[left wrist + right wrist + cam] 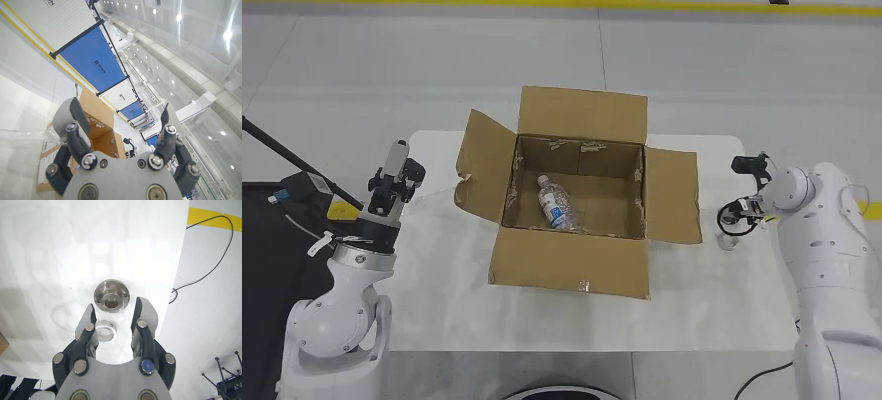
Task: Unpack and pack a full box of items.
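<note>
A white-covered bench [442,300] stands on a pale grey floor [742,60] with a yellow line [642,5] along its far side. In the left wrist view, blue and white perforated panels [94,62] run under a ceiling dotted with round lights. At the middle of the bench sits the cardboard box [572,265], its four flaps folded outward, and a clear plastic bottle [555,203] lies on its side on the box floor. The left claw [121,106] is at the bench's left edge, tilted upward, its jaws spread wide and holding nothing; the box's left flap is near it but apart. The right claw [115,303] hangs low over the bench's right side, its jaws about half open and gripping nothing. A steel flange [111,295] lies flat just past the fingertips, and a smaller metal ring [105,330] lies flat beside it, under the claw. The bench's right edge runs close by these parts, with a black cable [223,256] on the floor beyond it. Bare white cover lies between the flange and the box's right flap, and across the front of the bench.
</note>
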### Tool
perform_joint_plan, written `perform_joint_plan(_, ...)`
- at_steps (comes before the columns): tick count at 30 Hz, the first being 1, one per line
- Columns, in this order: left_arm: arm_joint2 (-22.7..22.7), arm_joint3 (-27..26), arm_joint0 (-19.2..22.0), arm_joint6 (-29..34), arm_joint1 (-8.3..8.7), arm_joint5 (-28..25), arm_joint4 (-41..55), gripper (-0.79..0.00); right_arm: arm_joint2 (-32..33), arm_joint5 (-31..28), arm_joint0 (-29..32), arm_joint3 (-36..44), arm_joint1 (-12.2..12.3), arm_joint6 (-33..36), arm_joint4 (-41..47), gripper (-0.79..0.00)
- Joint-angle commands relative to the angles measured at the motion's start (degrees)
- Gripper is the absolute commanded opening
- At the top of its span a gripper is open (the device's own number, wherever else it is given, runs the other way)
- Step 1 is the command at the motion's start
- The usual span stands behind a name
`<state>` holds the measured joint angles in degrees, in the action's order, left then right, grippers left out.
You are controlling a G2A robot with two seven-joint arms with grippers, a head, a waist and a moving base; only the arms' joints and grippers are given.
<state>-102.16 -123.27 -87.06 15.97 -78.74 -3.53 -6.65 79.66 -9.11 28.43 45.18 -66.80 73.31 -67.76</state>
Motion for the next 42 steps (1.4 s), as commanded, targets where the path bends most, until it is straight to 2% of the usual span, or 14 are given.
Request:
perform_joint_plan(1, 0.0, 0.0, 0.0, 0.0, 0.00, 0.0, 0.0, 0.000, -0.1, 0.2, -0.2, -0.5, 0.0, -0.3, 0.5, -0.354)
perform_joint_plan(4, 0.0, 0.0, 0.0, 0.0, 0.00, 0.0, 0.0, 0.000, -0.3, 0.7, -0.6, -1.3, 0.0, -1.0, 1.3, -0.400)
perform_joint_plan(20, 0.0, 0.0, 0.0, 0.0, 0.00, 0.0, 0.0, 0.000, -1.9, 0.6, -3.3, -6.5, 0.0, -3.0, 3.3, -0.422)
perform_joint_plan(23, 0.0, 0.0, 0.0, 0.0, 0.00, 0.0, 0.0, 0.000, -2.2, 0.6, -3.7, -7.4, 0.0, -3.5, 3.6, -0.462)
perform_joint_plan(35, 0.0, 0.0, 0.0, 0.0, 0.00, 0.0, 0.0, 0.000, -4.0, 0.6, -5.1, -10.0, -0.1, -4.5, 4.6, -0.480)
perform_joint_plan(42, 0.0, 0.0, 0.0, 0.0, 0.00, 0.0, 0.0, 0.000, -5.0, 0.1, -6.3, -12.5, -0.3, -5.1, 5.0, -0.517)
